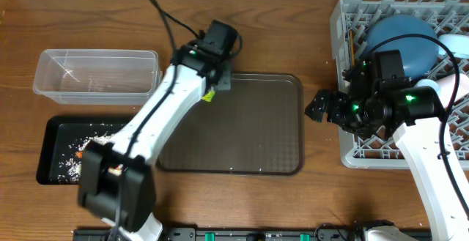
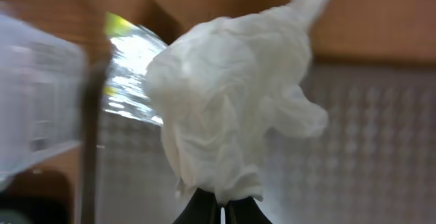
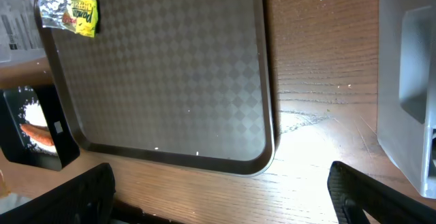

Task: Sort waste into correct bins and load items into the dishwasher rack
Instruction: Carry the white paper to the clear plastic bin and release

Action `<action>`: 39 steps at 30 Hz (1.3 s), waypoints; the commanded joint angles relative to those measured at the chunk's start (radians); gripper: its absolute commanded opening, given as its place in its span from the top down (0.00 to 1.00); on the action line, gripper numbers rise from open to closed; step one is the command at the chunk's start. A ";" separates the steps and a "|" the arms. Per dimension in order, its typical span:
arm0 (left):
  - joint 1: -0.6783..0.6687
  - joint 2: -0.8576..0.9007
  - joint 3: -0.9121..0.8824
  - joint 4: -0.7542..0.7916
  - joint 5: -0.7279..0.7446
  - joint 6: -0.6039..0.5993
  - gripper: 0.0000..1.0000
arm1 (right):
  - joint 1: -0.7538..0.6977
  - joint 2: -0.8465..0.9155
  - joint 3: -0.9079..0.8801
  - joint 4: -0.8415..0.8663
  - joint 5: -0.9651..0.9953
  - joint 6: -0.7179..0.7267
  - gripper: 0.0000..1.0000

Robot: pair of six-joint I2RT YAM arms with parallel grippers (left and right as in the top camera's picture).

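My left gripper [image 2: 221, 214] is shut on the crumpled white tissue [image 2: 231, 108], which fills the left wrist view above the brown tray's far left corner. In the overhead view that gripper [image 1: 220, 74] hides the tissue. The silver and yellow-green wrapper [image 1: 209, 94] [image 2: 129, 74] [image 3: 68, 9] lies just beside it on the tray corner. My right gripper [image 1: 322, 108] [image 3: 221, 197] stands wide open over bare table between the tray and the dishwasher rack [image 1: 352, 153], holding nothing. The dark-blue bowl [image 1: 399, 39] and the light-blue bowl [image 1: 458, 47] sit in the rack.
The clear tub [image 1: 95, 72] stands at the left. In front of it, the black tray [image 1: 55, 127] holds rice grains [image 1: 69, 168] and a carrot [image 1: 79, 153]. The brown serving tray [image 1: 249, 124] lies in the middle. My left arm crosses above the black tray.
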State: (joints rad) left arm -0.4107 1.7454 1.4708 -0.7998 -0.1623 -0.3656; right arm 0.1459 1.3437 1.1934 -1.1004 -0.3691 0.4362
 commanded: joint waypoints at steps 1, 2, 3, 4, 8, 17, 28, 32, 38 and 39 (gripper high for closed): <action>0.067 -0.082 0.017 0.009 -0.114 -0.129 0.94 | 0.012 0.005 -0.003 0.001 -0.001 0.004 0.01; 0.091 -0.097 0.017 0.009 -0.127 -0.169 0.94 | 0.012 0.005 -0.003 0.001 -0.001 0.004 0.01; 0.121 -0.111 0.017 0.008 -0.132 -0.216 0.94 | 0.012 0.005 -0.003 0.001 -0.001 0.004 0.01; 0.149 -0.119 0.017 0.008 -0.131 -0.253 0.94 | 0.012 0.005 -0.003 0.001 -0.001 0.004 0.01; 0.269 -0.122 0.017 -0.012 -0.131 -0.407 0.94 | 0.012 0.005 -0.003 0.001 -0.001 0.004 0.01; 0.417 -0.068 0.004 -0.029 -0.109 -0.595 0.94 | 0.012 0.005 -0.003 0.001 -0.001 0.004 0.01; 0.483 0.055 0.004 -0.026 -0.108 -0.668 0.79 | 0.012 0.005 -0.003 0.001 0.000 0.004 0.01; 0.488 0.069 0.004 -0.019 -0.112 -0.612 0.24 | 0.012 0.005 -0.003 0.001 -0.001 0.004 0.01; 0.488 0.017 0.007 -0.011 -0.108 -0.445 0.13 | 0.012 0.005 -0.003 0.001 -0.001 0.004 0.01; 0.486 -0.002 0.007 -0.015 -0.098 -0.425 0.13 | 0.012 0.005 -0.003 0.001 -0.001 0.004 0.01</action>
State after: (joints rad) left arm 0.0731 1.8034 1.4715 -0.8070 -0.2611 -0.8959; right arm 0.1459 1.3437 1.1934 -1.1000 -0.3691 0.4362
